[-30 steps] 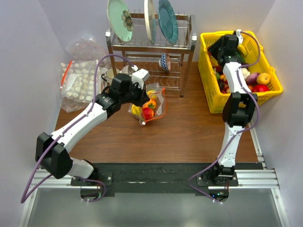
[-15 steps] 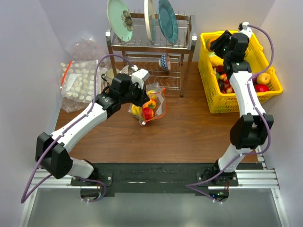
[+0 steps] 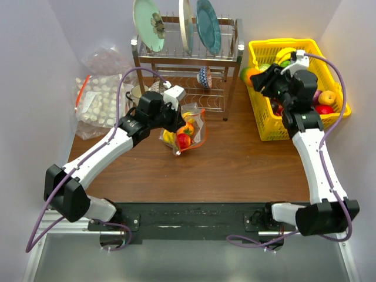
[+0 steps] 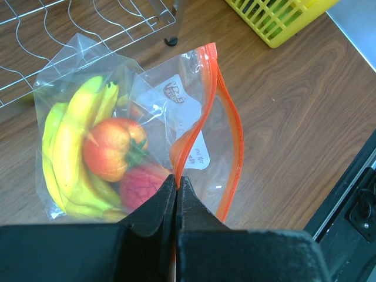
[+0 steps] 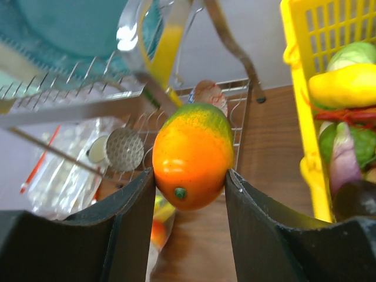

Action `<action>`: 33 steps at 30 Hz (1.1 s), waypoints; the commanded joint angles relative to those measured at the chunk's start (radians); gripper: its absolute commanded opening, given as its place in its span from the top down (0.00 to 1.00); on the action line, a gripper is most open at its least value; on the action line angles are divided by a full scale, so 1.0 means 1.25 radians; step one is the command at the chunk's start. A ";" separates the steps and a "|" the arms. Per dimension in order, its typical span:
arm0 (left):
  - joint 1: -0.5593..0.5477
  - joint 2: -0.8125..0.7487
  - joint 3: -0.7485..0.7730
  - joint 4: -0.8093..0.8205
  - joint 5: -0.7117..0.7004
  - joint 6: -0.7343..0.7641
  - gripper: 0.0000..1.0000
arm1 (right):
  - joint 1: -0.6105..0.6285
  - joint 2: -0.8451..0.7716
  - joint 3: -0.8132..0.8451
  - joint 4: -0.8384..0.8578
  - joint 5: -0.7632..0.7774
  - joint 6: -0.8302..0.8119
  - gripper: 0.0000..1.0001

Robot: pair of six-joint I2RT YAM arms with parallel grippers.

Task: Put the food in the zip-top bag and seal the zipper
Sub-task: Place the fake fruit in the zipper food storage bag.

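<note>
The zip-top bag lies on the table just in front of the dish rack, about level with the rack's middle. Its white label faces up. Its zipper runs along the mouth on the side away from the rack, and the mouth is unsealed: the two orange-red strips bow apart and meet again at the far corner.

Inside the bag are a yellow banana bunch, a red-orange fruit with a green stem lying against the bananas, and a dark red piece below it.

The left gripper has its fingers pressed fully together on the nearer zipper strip, pinching the bag's edge.

To the right of the rack's right post, the right gripper is raised off the table, its jaws about half open and clamped on an orange-and-green fruit.

Further right of the rack stands a yellow basket with more produce. Left of the rack lies a larger bag of pale lumps.
</note>
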 commanded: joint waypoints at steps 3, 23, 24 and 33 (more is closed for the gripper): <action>-0.003 -0.018 0.001 0.032 0.000 0.006 1.00 | 0.034 -0.110 -0.121 -0.063 -0.145 -0.028 0.57; -0.003 0.002 0.041 0.018 -0.001 -0.010 1.00 | 0.283 -0.220 -0.379 0.138 -0.258 0.096 0.60; -0.003 -0.001 0.042 0.017 0.000 -0.011 1.00 | 0.291 -0.201 -0.379 0.147 -0.235 0.091 0.60; -0.003 -0.008 0.073 -0.001 0.022 -0.019 1.00 | 0.424 -0.055 -0.326 0.244 -0.025 0.005 0.64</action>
